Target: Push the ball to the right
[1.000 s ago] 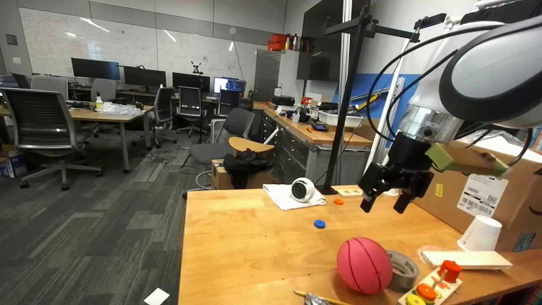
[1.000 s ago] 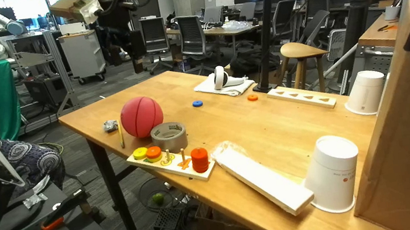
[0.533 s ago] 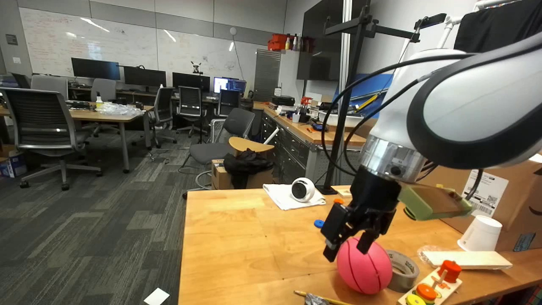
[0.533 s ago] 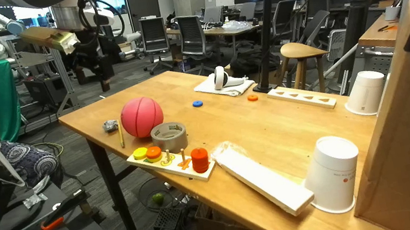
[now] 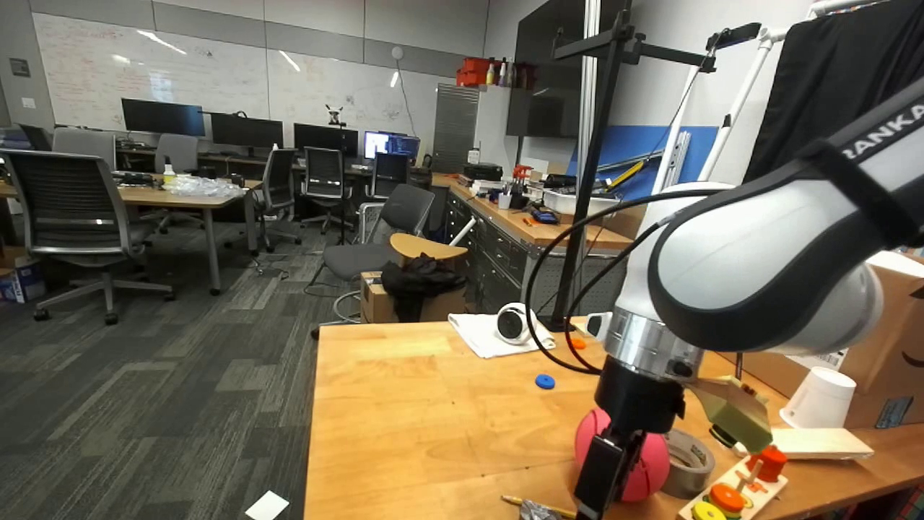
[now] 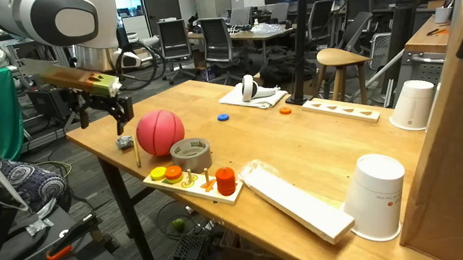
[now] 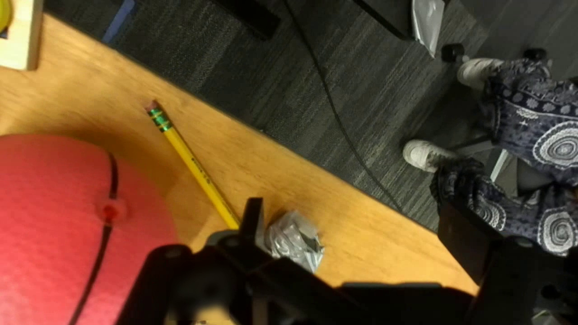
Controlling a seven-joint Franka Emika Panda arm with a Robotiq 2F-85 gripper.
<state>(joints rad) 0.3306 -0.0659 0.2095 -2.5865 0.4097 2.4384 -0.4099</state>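
The approach seems nearly complete, while the push itself looks not yet made. In an exterior view the pinkish-red mini basketball (image 6: 160, 132) rests on the wooden surface (image 6: 271, 142), a little inward of its leftmost corner and near the long edge where a peg stacking board (image 6: 199, 191) lies. A roll of duct tape (image 6: 193, 161) sits just beside or touching it, on the side toward that board. All of the travel to the right appears to remain. The task does not say whose right is meant, yet in both exterior views the pincer (image 6: 103, 129) stands left of the basketball's middle, so a sweep from there would count as rightward; the duct tape may get in the way if the path bends toward the long edge.

The basketball lies outside the pincer, beside it on the side away from the leftmost corner. The pincer is released: its two fingers are spread well apart and grip nothing. In the wrist view some of the surface and a yellow pencil (image 7: 198, 174) show between the basketball and the nearer fingertip, with crumpled foil (image 7: 295, 241) just past that fingertip and the farther finger reaching beyond the edge of the surface. The tips look clear of the basketball; whether the pincer's body brushes it I cannot tell.
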